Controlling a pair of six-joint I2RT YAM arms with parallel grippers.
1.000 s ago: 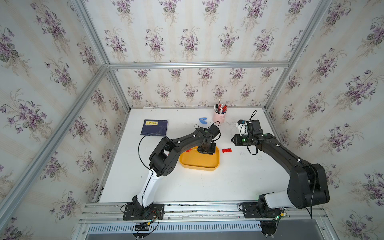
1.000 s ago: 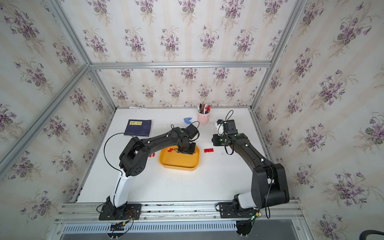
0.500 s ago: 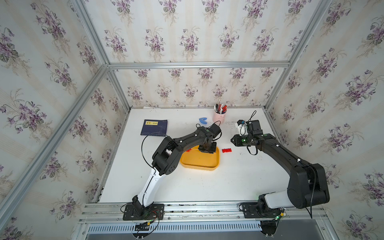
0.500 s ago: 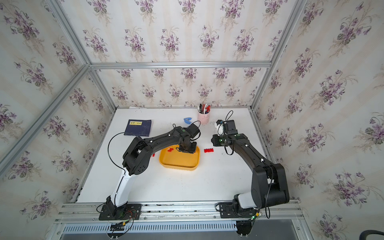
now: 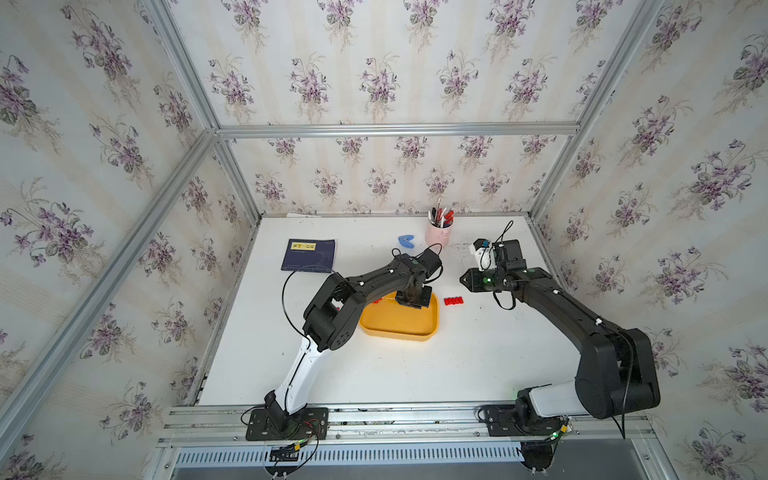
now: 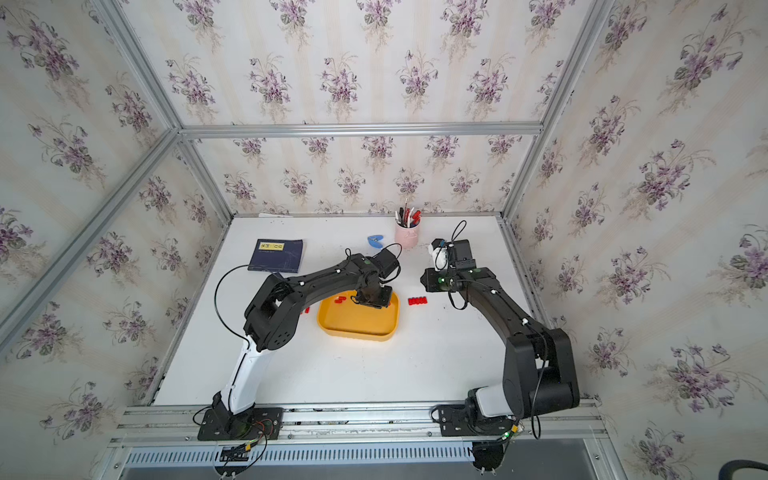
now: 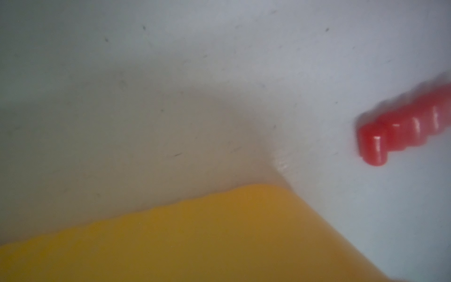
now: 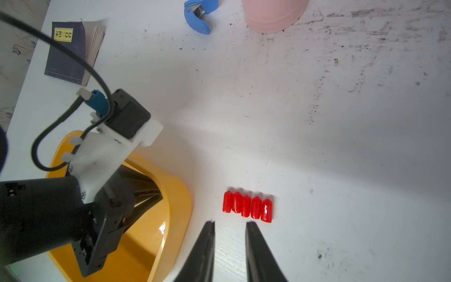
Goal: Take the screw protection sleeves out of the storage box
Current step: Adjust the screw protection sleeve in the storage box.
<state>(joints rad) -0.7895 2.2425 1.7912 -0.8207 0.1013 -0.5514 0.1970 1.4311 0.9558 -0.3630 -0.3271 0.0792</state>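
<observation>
the storage box (image 5: 395, 336) lies near the middle of the white table (image 5: 415, 374), its long rims running left to right, with open table on its near side down to the rail that carries both arm bases. far of it, well apart, stand a pink cup (image 5: 439, 235) of pens, a small blue clip (image 5: 406, 241) and a dark book (image 5: 308, 255). five of the screw protection sleeves (image 8: 247, 207) lie side by side in a row touching each other on the table just right of the box's right rim (the left wrist view shows that row, blurred, past the rounded corner of the box). a few more lie in the box's far left corner (image 6: 340, 300), and at least one lies on the table just left of the box, partly hidden by the left arm. against the picture a second ago little differs: the row, the box and the right arm sit where they did, and the left wrist stays over the same corner. the left gripper (image 6: 372, 300) points down into the box's far right corner with its elbow bent out to the left; its jaws are all but closed. the right gripper (image 8: 230, 222) hovers above the table near the row, on its near right side, jaws narrowly apart with nothing between them.
</observation>
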